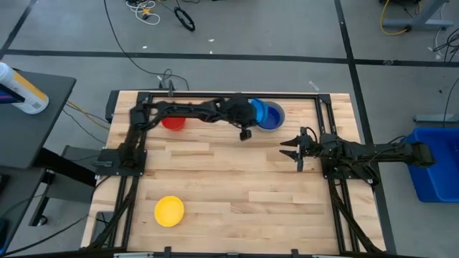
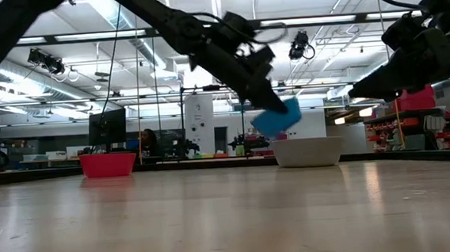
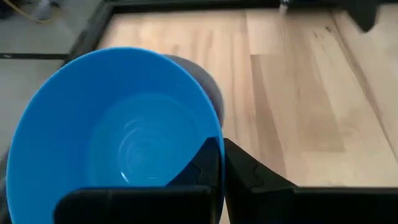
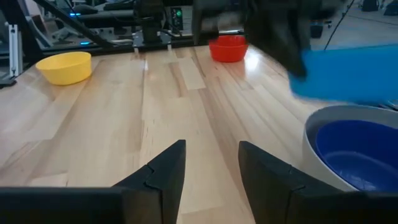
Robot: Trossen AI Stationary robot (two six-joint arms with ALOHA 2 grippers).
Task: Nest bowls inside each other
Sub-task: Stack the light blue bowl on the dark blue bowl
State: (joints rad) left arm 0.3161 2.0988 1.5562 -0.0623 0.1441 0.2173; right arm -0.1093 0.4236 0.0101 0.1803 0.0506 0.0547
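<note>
My left gripper [image 3: 222, 146] is shut on a light blue bowl [image 3: 124, 137], held in the air at the table's far side [image 1: 257, 109]. It hangs just over the left rim of the grey bowl [image 2: 309, 152]. A dark blue bowl [image 4: 354, 149] sits nested inside the grey bowl [image 4: 314, 134], which rests by its base on the table. The red bowl [image 1: 173, 122] stands at the far left and the yellow bowl [image 1: 169, 211] at the near left. My right gripper [image 4: 211, 168] waits open at the table's right [image 1: 290, 147], with nothing between its fingers. My left gripper pinches the light blue bowl's rim [image 3: 214, 149], with one finger inside the bowl and one outside its wall. The fingers come slanting down from the table's left. The bowl is lifted clear of the table and tilted [image 2: 278, 118].
Black frame rails [image 1: 215, 94] run along the table's far edge and both sides. Bare wood lies in the table's middle [image 1: 237, 179] between the yellow bowl and my right arm.
</note>
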